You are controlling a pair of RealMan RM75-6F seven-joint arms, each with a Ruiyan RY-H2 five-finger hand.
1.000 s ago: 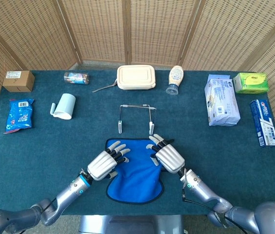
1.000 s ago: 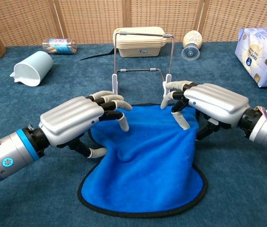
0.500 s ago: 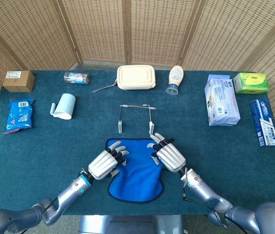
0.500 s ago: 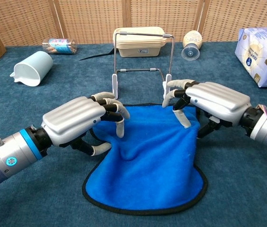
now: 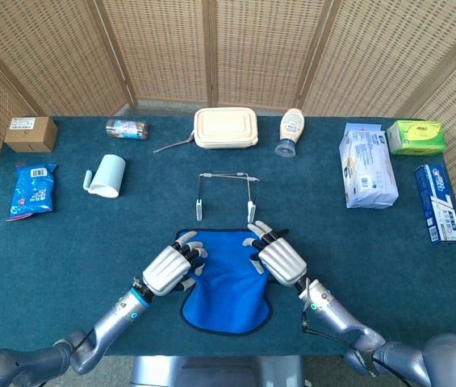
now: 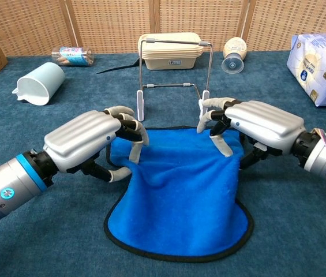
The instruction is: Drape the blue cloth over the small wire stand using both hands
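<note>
The blue cloth (image 5: 228, 286) (image 6: 180, 196), edged in black, lies on the table just in front of the small wire stand (image 5: 225, 193) (image 6: 174, 69), which stands upright and bare. My left hand (image 5: 169, 270) (image 6: 85, 138) has its fingers curled over the cloth's left far edge, thumb underneath, and the fabric bunches into its grip. My right hand (image 5: 280, 256) (image 6: 261, 124) holds the cloth's right far corner, fingers on top and thumb at the edge below. Both hands are a short way before the stand's feet.
A light blue cup (image 5: 106, 175) lies on its side at the left. A cream lunch box (image 5: 225, 127) and a bottle (image 5: 290, 131) stand behind the stand. A tissue pack (image 5: 367, 165), a green box (image 5: 415, 137) and a toothpaste box (image 5: 437, 201) occupy the right side.
My left hand has curled its fingers in and gathered the cloth's left edge, so the cloth's left side has drawn inward. The right hand has hardly moved.
</note>
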